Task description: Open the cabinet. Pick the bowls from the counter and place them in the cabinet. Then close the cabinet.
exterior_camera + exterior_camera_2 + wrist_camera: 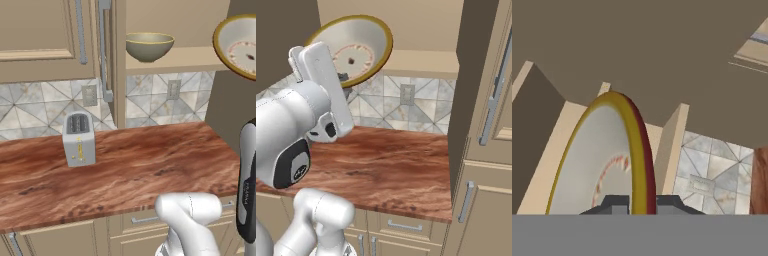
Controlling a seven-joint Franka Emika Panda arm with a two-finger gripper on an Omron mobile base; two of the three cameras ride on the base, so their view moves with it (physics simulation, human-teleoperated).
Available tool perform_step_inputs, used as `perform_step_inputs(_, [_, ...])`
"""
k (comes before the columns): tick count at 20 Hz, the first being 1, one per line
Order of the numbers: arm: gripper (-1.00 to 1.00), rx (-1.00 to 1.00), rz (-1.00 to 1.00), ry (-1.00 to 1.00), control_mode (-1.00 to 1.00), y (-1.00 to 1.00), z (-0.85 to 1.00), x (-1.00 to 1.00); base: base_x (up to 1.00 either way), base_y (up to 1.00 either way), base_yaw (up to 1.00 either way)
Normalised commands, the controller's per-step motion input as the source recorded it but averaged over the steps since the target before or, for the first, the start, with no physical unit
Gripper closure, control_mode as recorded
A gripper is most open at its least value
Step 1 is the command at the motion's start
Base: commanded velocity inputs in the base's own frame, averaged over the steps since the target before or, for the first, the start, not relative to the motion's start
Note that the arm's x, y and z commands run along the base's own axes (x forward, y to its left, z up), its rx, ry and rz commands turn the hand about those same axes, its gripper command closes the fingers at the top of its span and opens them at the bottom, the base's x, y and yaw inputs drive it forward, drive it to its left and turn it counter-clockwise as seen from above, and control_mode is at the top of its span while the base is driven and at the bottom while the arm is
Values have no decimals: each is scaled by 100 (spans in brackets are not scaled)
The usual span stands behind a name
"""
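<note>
Presently the shallow bowl (353, 50) is held on edge, its yellow rim clamped between the gripper (638, 204) fingers, raised well above the counter (125, 165) and level with the open cabinet (170, 57). The deep bowl (149, 46) is seen resting on the shelf from the left base view. A toaster (79, 138) stands well apart; the counter's front edge lies unobstructed.
</note>
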Motion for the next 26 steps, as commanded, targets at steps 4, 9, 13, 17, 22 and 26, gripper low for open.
perform_step_inputs(4, [100, 0, 12, -1, -100, -5, -2, 47, 0, 0, 0])
perform_step_inputs(9, [100, 0, 2, -1, -100, -16, 0, 33, 0, 0, 0])
perform_step_inputs(13, [100, 0, 0, 0, -100, -3, -2, 53, 0, 0, 0])
perform_step_inputs(17, [100, 0, 0, 1, -100, -4, -1, 56, 0, 0, 0])
perform_step_inputs(22, [100, 0, 0, 1, -100, -28, 0, 42, 0, 0, 0])
perform_step_inputs(26, [100, 0, 0, 3, -100, -21, -2, 39, 0, 0, 0])
